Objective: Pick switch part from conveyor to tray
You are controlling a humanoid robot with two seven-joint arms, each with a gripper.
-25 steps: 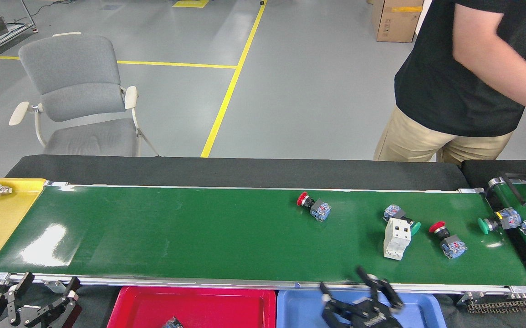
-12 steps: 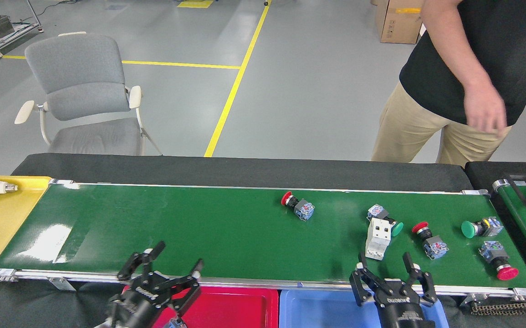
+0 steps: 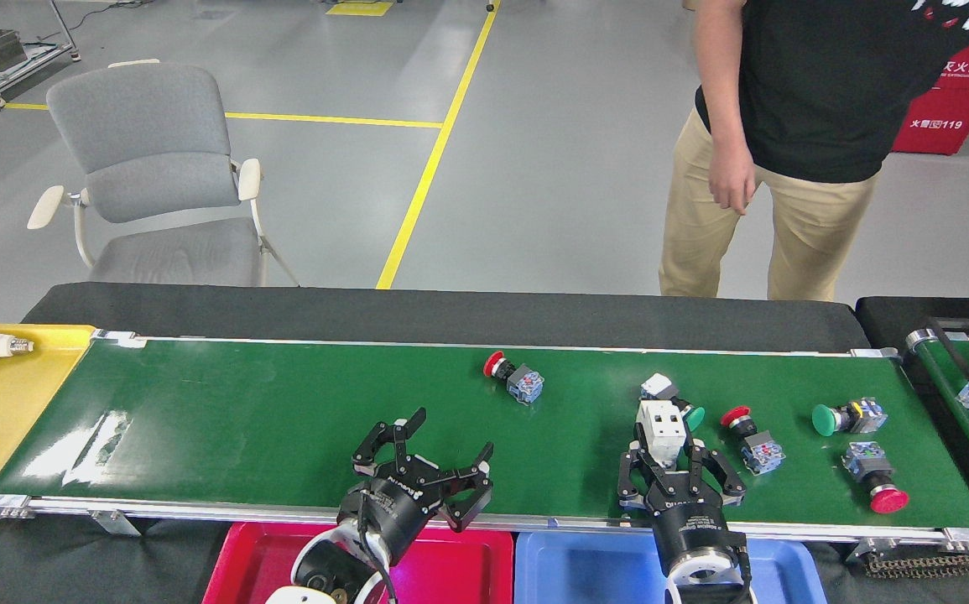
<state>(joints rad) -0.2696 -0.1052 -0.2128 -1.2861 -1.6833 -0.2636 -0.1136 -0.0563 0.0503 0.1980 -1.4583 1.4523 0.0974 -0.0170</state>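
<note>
A: Entry one, changes against the earlier frames?

B: Both arms have advanced onto the conveyor (image 3: 299, 419). The right gripper (image 3: 675, 460), earlier short of the near rail, now reaches over the belt to the white switch part (image 3: 661, 429). The left gripper (image 3: 444, 453) has moved right and farther in. Parts on the belt have shifted left; the person (image 3: 786, 126) has stepped left behind the conveyor.

A: Entry two, arm poses?

B: Right arm rises from the near edge over the blue tray (image 3: 585, 570), wrist pointing away across the belt. Left arm rises over the red tray (image 3: 467, 570), angled up and right.

A: Entry three, claw states?

B: Right gripper: fingers closed on the near end of the white switch part, gripping it. Left gripper: fingers wide apart, holding nothing.

A: Entry four, part locations?

B: White switch part lies on the conveyor, near end between the right fingers, with a green-capped button (image 3: 677, 403) touching its far end. A red button switch (image 3: 513, 377) lies beyond the left gripper, well apart. Further button switches (image 3: 751, 438) lie right of the white part.
</note>
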